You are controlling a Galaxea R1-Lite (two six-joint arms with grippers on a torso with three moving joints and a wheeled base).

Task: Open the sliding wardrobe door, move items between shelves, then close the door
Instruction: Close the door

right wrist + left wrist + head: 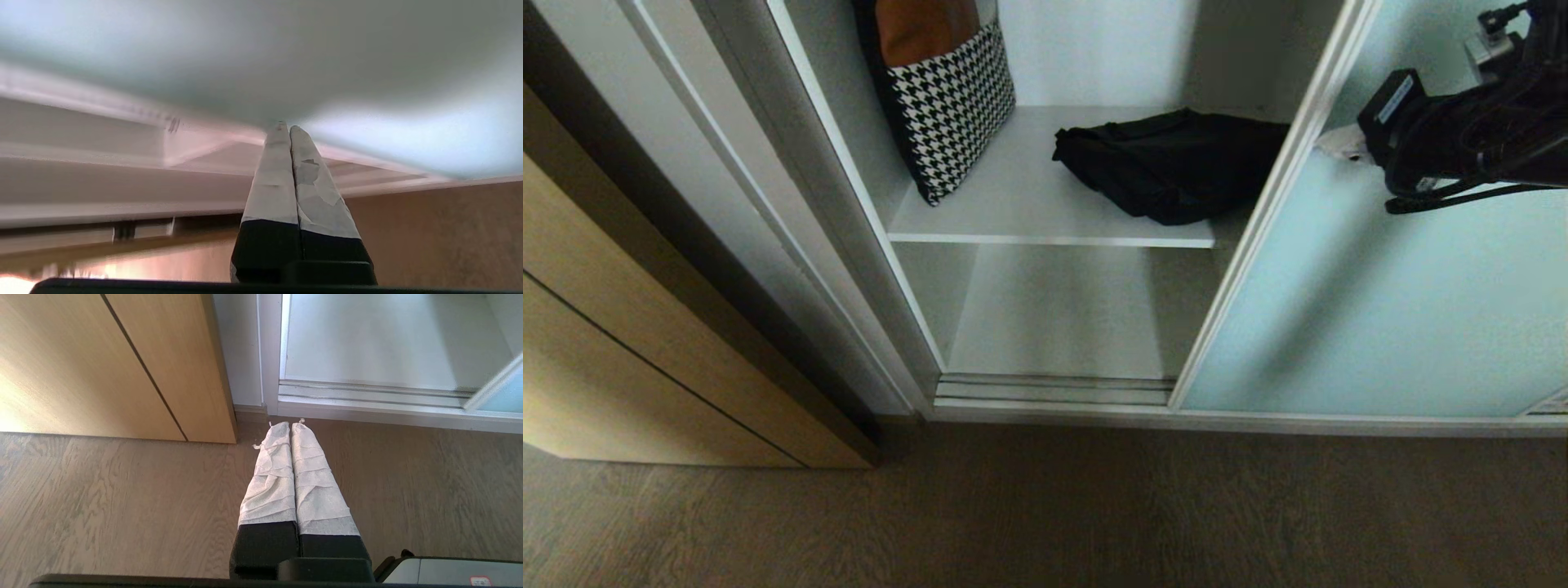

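The sliding wardrobe door [1372, 318] is partly open w/ the right gripper [1335, 144], tips pressed together & empty, at its frame; black bag [1172, 163] lies on the shelf [1029, 208] left of the door, so only closing is prob. left.

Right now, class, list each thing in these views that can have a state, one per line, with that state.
Sliding door: partly open, left half of the wardrobe exposed.
Black bag: lying slumped on the upper shelf.
Cushion: propped upright, leaning at the shelf's left.
Lower shelf: nothing visible on it.
Right end effector: shut, tip at the door's frame edge.
Left end effector: shut, low over the floor.
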